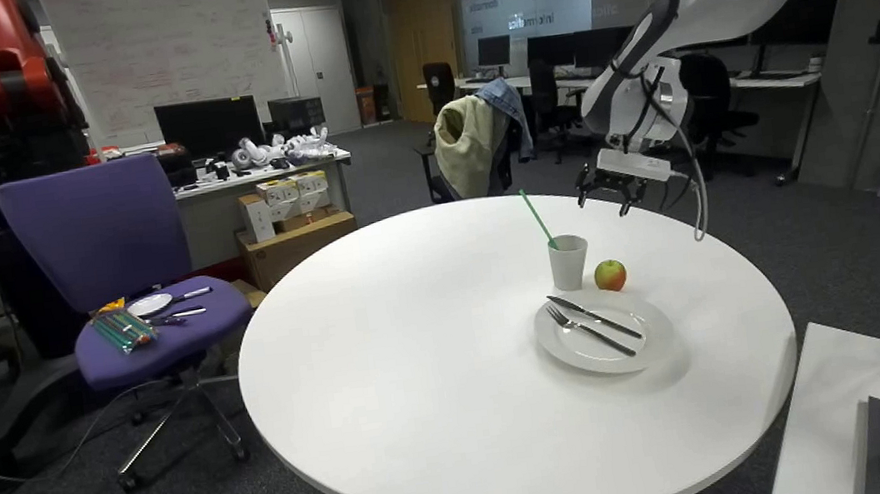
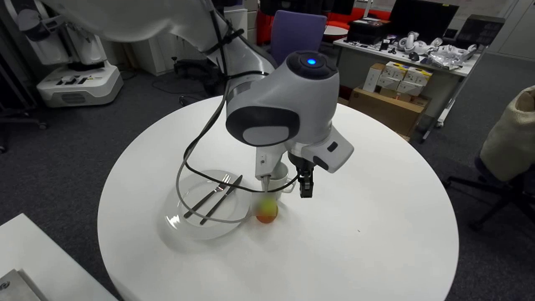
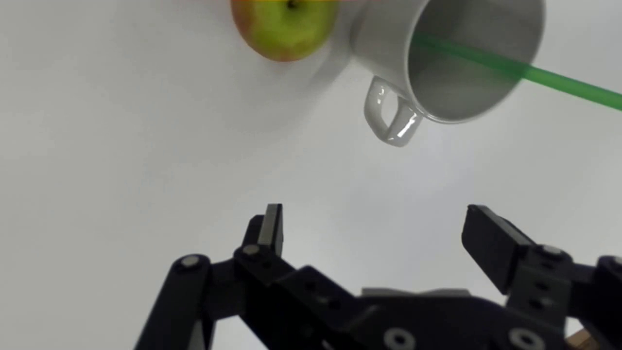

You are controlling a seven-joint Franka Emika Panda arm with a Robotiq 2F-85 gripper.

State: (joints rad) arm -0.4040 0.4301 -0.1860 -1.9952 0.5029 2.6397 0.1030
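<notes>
White mug (image 3: 452,80) at one o'clock from the gripper (image 3: 376,222) in the wrist view.
We find the jaws spread wide, pinching nothing, and held above the table (image 1: 405,369), likely for clearance. The mug's handle (image 3: 374,110) sits at the gripper's twelve o'clock, apparently free of the apple (image 3: 286,31) at eleven. We judge the green straw (image 3: 568,85) leans toward four o'clock because the mug props it. In an exterior view, the plate (image 1: 575,354) lies at the mug's five o'clock, perhaps to keep fork (image 1: 607,340) and knife (image 1: 597,317) together.
</notes>
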